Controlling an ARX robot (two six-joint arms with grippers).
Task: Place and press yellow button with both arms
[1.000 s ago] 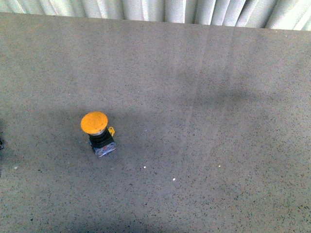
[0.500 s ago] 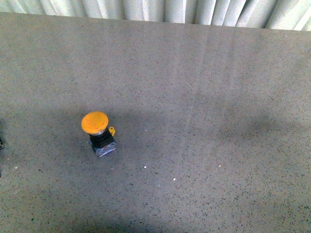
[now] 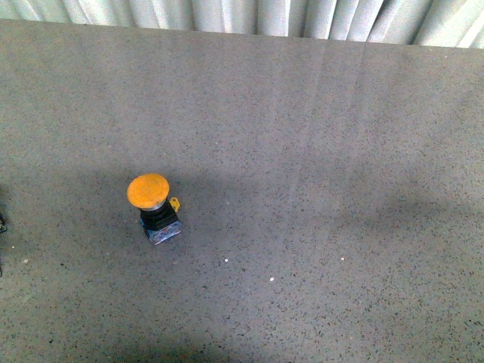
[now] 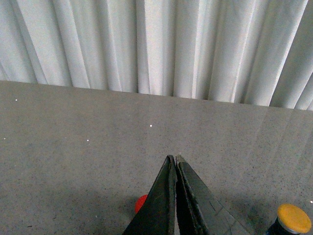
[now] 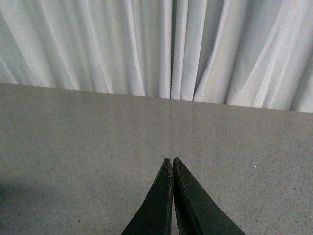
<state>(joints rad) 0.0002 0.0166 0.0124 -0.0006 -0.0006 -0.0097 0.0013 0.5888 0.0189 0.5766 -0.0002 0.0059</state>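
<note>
Orange-yellow mushroom-cap push-button (image 3: 153, 206) upright on grey speckled table (image 3: 318, 151), position unchanged; only shadows shifted. Left gripper (image 4: 175, 159) and right gripper (image 5: 172, 161) both closed, empty. Pressing apparently outstanding.

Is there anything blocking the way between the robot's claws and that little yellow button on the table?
Nothing visible does. The yellow button stands alone on the bare grey table, with no arm near it in the front view. The left gripper sees it off to one side over open tabletop; a red object peeks from behind its fingers. The right gripper faces empty table.
</note>
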